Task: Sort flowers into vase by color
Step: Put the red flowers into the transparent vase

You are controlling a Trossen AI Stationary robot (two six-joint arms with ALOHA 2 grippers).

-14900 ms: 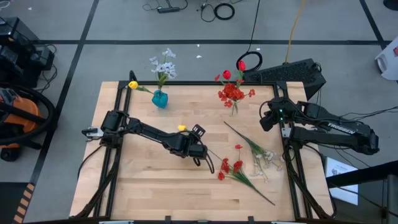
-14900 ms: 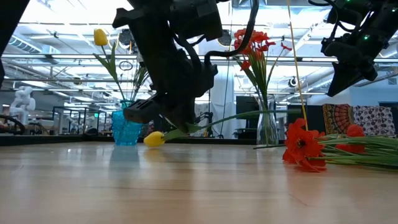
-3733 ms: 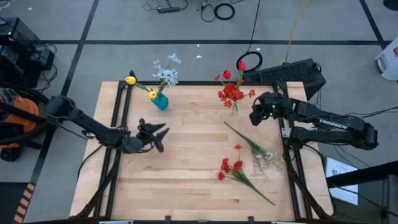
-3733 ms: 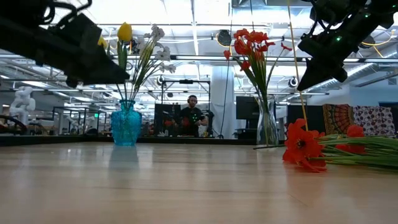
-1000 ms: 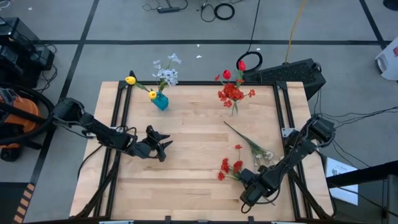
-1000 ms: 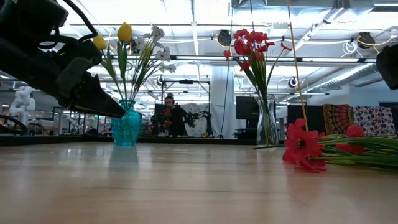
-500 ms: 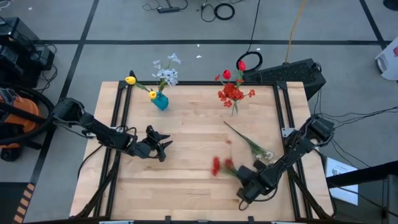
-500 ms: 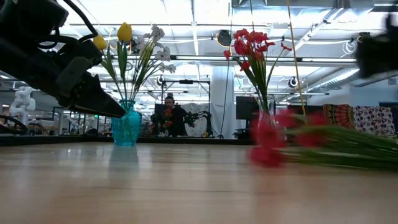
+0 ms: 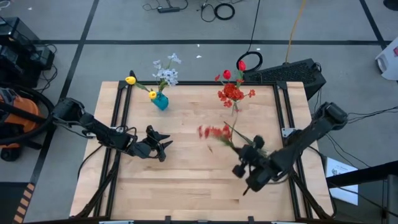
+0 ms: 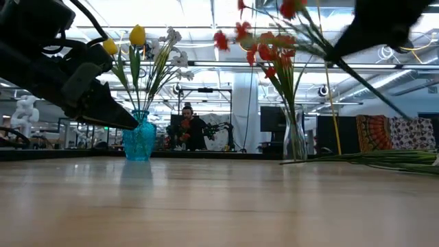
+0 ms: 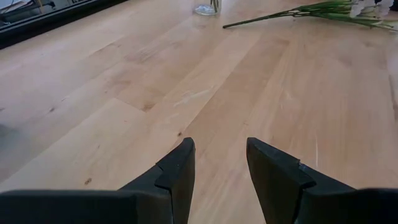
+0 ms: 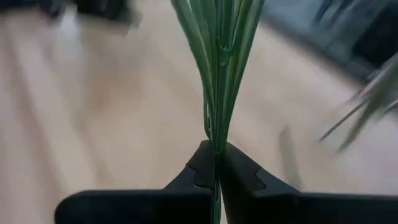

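My right end effector [image 12: 214, 163] pinching green-stemmed red artificial flowers [image 9: 216, 131] above the wooden bench [image 9: 186, 180], left end effector [image 11: 219, 163] spread, hovering at left.

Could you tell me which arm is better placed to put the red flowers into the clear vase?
Right: the right gripper is shut on the red flowers, lifted near the clear vase. The left gripper is open and empty, farther off.

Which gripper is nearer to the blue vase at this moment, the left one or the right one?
The left. The left gripper hovers open just in front of the blue vase, while the right gripper, shut on a red flower bunch, is far across the table.
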